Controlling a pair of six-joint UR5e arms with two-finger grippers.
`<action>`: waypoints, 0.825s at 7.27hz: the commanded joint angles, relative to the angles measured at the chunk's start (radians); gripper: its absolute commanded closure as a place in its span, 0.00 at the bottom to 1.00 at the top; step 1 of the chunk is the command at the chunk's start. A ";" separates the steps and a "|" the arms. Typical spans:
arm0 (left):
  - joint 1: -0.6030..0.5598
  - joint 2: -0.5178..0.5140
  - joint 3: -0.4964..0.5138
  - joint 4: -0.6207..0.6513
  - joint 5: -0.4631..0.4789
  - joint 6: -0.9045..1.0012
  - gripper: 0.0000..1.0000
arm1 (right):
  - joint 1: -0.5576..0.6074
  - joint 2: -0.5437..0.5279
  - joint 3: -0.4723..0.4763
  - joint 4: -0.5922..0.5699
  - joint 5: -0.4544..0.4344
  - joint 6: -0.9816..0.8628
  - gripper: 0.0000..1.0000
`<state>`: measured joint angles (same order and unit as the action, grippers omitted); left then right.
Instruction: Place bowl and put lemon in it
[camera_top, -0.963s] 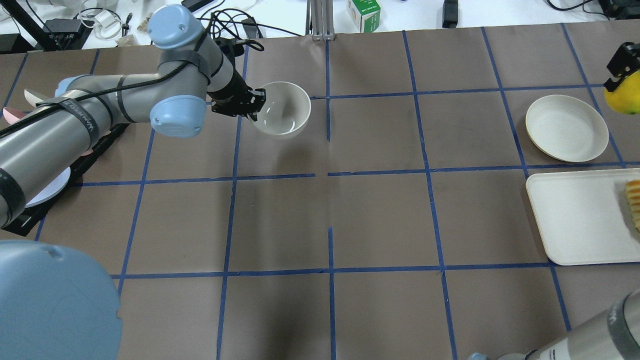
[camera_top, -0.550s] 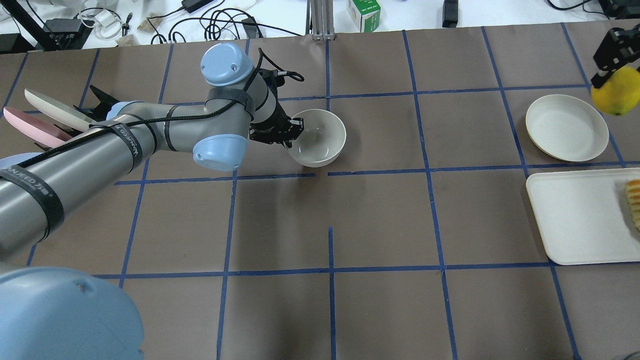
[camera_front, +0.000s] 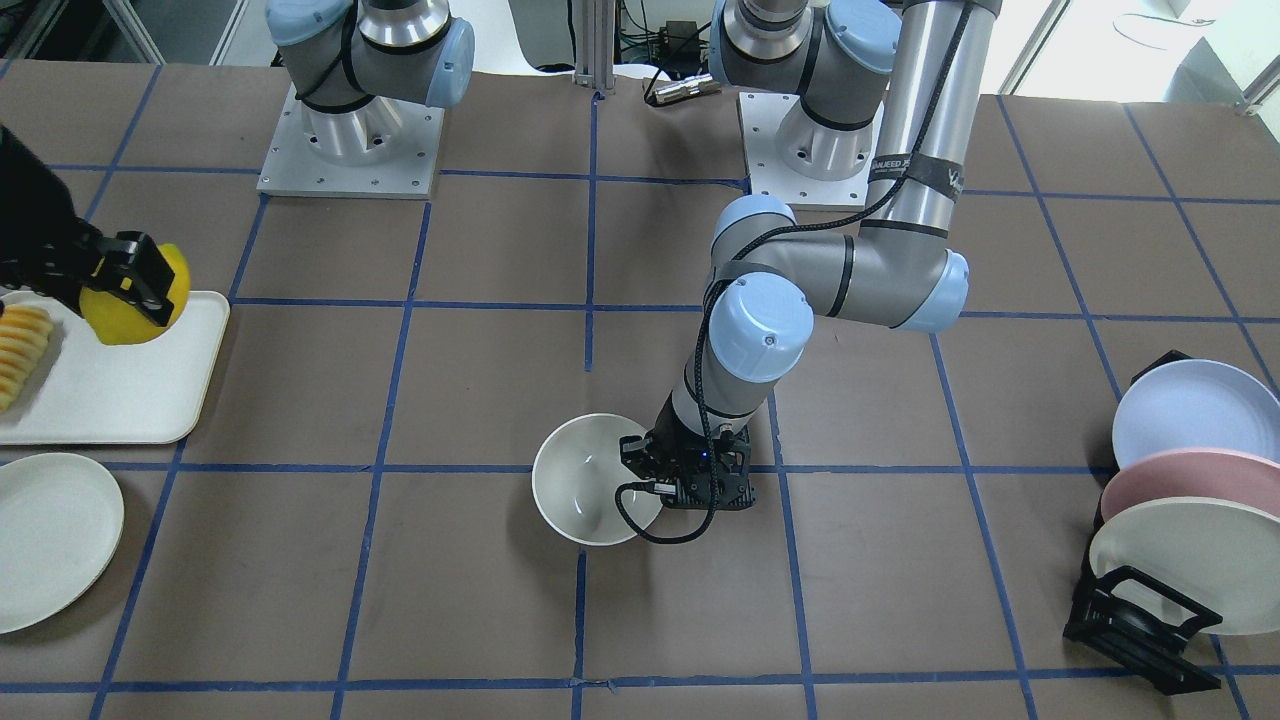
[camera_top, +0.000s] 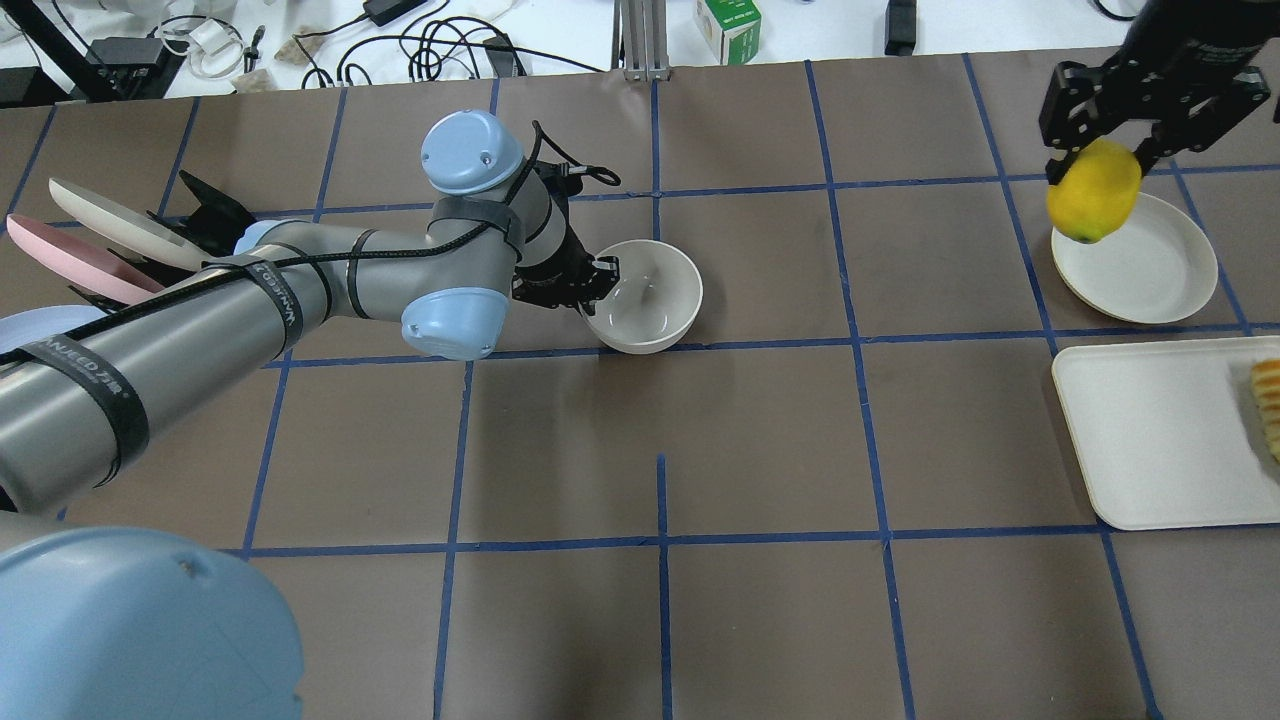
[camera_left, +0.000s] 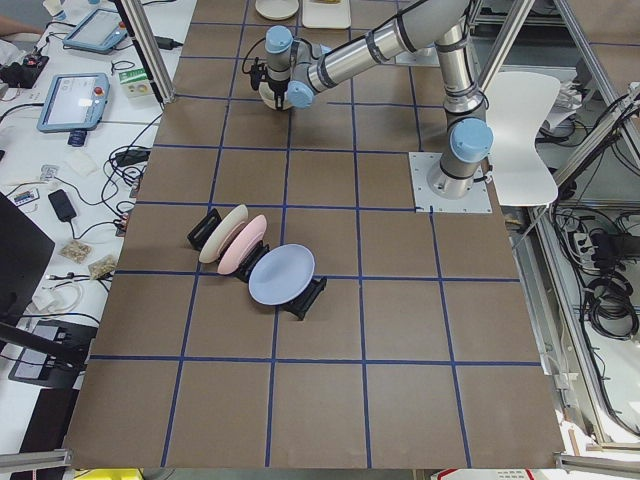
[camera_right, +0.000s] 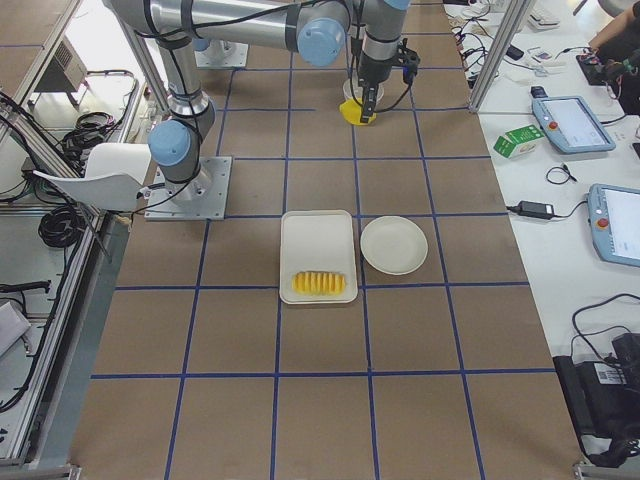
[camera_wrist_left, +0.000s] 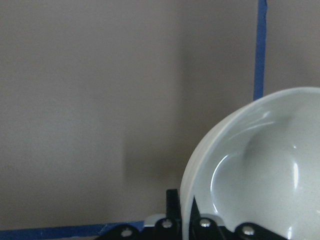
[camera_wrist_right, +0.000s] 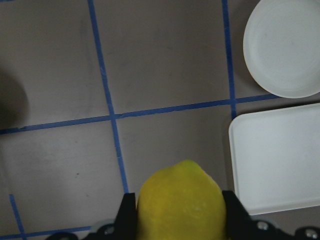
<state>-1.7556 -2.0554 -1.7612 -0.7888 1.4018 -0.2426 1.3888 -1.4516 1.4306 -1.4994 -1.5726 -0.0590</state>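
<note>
Left end effector (camera_top: 597, 288) pinches the rim of the off-white bowl (camera_top: 650, 300) on its left side, one finger inside and one outside. Bowl is upright near the table (camera_top: 760, 450) centre; I can't tell if it touches. Right end effector (camera_top: 1100, 165) is clamped on the lemon (camera_top: 1093, 195), up in the air by the cream plate (camera_top: 1150, 270) and white tray (camera_top: 1150, 440), well apart from the bowl.

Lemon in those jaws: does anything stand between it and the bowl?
Nothing visible does. Only table surface lies between the lemon and the bowl. The left gripper grips the bowl's rim on the side away from the lemon.
</note>
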 joint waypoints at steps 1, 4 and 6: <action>-0.002 0.014 -0.006 -0.003 0.002 -0.001 0.46 | 0.161 0.006 -0.006 -0.046 0.002 0.185 0.71; -0.004 0.058 0.012 -0.051 0.038 0.002 0.00 | 0.284 0.045 -0.006 -0.128 0.006 0.284 0.71; 0.024 0.130 0.153 -0.344 0.106 0.048 0.00 | 0.324 0.074 -0.007 -0.192 0.006 0.269 0.70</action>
<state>-1.7484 -1.9673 -1.6993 -0.9517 1.4746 -0.2217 1.6850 -1.3969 1.4240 -1.6434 -1.5644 0.2176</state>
